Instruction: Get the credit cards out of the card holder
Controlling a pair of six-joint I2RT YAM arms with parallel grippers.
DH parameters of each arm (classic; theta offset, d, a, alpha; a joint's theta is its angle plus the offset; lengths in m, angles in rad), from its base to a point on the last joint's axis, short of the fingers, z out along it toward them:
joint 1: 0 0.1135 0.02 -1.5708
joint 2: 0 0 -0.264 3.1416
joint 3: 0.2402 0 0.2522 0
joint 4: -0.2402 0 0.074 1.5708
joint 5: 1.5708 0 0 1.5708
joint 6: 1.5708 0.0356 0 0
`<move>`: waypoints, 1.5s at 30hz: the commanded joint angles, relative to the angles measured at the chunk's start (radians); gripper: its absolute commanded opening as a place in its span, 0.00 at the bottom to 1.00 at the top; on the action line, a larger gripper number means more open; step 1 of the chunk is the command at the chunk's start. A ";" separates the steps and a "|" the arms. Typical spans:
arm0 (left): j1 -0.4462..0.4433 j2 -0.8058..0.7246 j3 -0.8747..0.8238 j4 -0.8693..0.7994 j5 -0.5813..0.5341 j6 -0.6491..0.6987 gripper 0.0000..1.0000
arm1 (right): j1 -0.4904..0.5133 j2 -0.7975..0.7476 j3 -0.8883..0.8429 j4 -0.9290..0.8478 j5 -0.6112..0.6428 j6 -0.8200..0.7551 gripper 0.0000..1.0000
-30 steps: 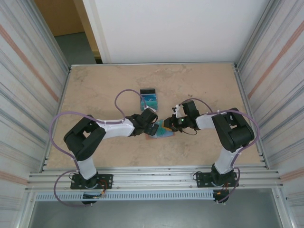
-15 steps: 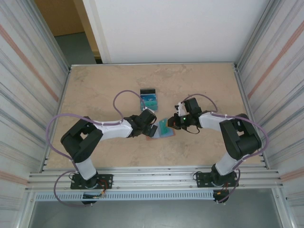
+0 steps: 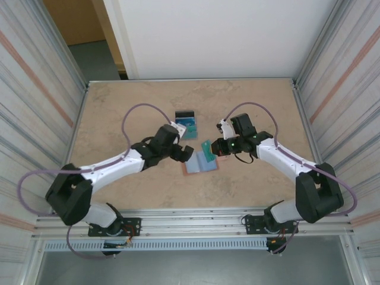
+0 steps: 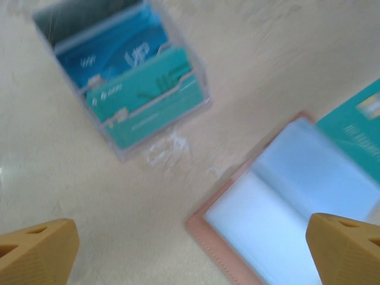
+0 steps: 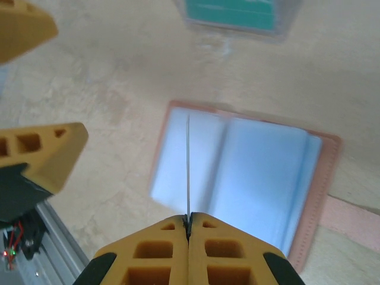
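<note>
I see a thin plastic credit card (image 5: 188, 166) edge-on in my right tool (image 5: 188, 222) of matt yellow plastic, and beyond it the card holder (image 5: 249, 178), matt pinkish-brown leather edging glossy pale-blue pockets, on the matt stone-patterned tabletop (image 5: 107, 89).

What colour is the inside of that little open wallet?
Pale blue pockets in the card holder, clearest in the right wrist view.

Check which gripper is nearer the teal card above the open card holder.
Right. The right gripper is shut on the teal card, pinching its edge above the open card holder. The left gripper is open at the holder's left edge, apart from the card.
</note>
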 commanded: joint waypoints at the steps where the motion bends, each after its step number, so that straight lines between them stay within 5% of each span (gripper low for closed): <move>1: 0.044 -0.074 -0.003 0.032 0.267 0.160 0.98 | 0.030 -0.033 0.047 -0.075 -0.018 -0.143 0.00; 9: 0.146 -0.050 0.055 -0.046 0.659 0.366 0.82 | 0.068 -0.036 0.099 -0.098 -0.163 -0.262 0.00; 19: 0.156 0.040 0.143 -0.156 0.875 0.506 0.63 | 0.098 -0.013 0.165 -0.164 -0.206 -0.339 0.00; 30: 0.154 0.088 0.177 -0.196 0.935 0.521 0.00 | 0.099 -0.014 0.169 -0.153 -0.221 -0.334 0.04; 36: 0.153 0.048 0.140 -0.138 0.940 0.465 0.00 | 0.060 -0.039 0.127 -0.090 -0.248 -0.281 0.19; 45: 0.152 -0.131 -0.041 0.136 0.816 0.247 0.00 | -0.055 -0.206 -0.079 0.234 -0.323 -0.083 0.39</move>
